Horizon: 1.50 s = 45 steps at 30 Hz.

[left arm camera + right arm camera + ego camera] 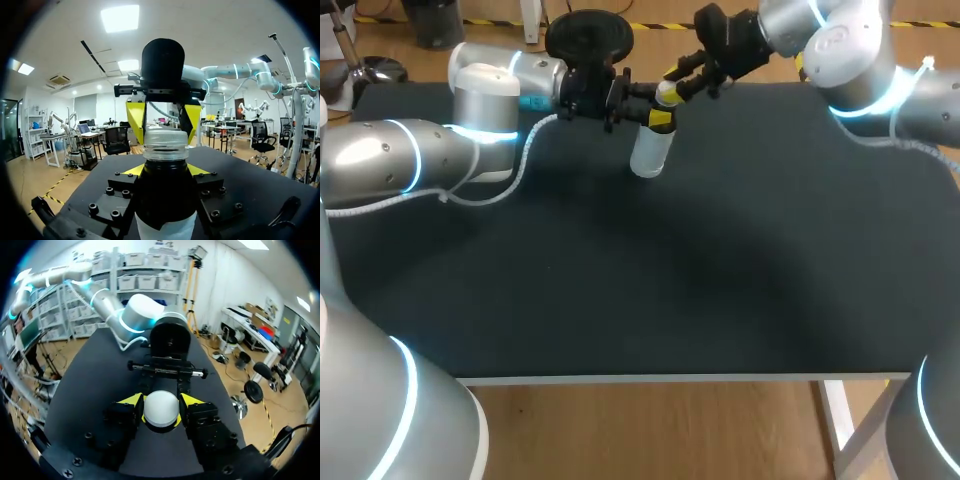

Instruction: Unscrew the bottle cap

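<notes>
Head view: bottle (650,150) tilted, at far middle of tabletop (720,260), between both arms. Left tool (165,170) pinching bottle neck from two sides. Right tool (161,402) clamped on white cap (161,414), yellow tips against both sides.

The left claw (165,172) on the bottle (651,152) and right claw (161,407) on its cap (666,93) block both sides; the front is open.
</notes>
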{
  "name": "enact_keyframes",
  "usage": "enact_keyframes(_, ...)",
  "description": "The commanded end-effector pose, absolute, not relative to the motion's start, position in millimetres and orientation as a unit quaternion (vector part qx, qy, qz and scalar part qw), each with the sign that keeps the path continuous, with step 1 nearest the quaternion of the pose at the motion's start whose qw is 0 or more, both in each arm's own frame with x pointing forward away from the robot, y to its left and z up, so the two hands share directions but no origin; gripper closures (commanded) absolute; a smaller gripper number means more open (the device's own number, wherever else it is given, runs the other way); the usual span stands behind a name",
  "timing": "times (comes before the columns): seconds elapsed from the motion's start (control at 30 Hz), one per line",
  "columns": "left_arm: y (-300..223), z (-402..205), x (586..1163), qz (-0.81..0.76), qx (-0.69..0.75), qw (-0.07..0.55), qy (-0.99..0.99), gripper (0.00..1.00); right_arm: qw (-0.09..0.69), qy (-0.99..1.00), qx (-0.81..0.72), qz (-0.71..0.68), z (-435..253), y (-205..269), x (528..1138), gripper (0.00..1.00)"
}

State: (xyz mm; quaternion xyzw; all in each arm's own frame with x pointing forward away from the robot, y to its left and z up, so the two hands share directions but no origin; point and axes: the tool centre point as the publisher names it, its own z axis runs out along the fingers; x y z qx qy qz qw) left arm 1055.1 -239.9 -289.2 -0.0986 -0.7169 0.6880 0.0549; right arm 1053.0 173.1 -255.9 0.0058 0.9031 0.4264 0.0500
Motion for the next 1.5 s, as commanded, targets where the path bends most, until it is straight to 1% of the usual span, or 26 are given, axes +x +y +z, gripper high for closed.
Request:
enact_keyframes(0.03,-244,-288,1058,0.689,-0.102,0.059,-0.715,1.0,-0.002,0.902,-0.046,0.428,-266,175,1062,1.0)
enact_keyframes(0.17,-244,-288,1058,0.689,-0.102,0.059,-0.715,1.0,-0.032,0.898,-0.091,0.429,-267,176,1061,1.0)
enact_keyframes(0.83,-244,-288,1058,0.689,-0.102,0.059,-0.715,1.0,-0.084,0.869,-0.289,0.392,-263,188,1046,1.0)
enact_keyframes(1.13,-244,-288,1058,0.689,-0.102,0.059,-0.715,1.0,-0.082,0.834,-0.278,0.469,-248,181,1045,1.0)
enact_keyframes(1.4,-244,-288,1058,0.689,-0.102,0.059,-0.715,1.0,-0.047,0.811,-0.246,0.529,-227,162,1051,1.0)
enact_keyframes(1.5,-244,-288,1058,0.689,-0.102,0.059,-0.715,1.0,-0.031,0.817,-0.228,0.529,-222,152,1055,1.0)
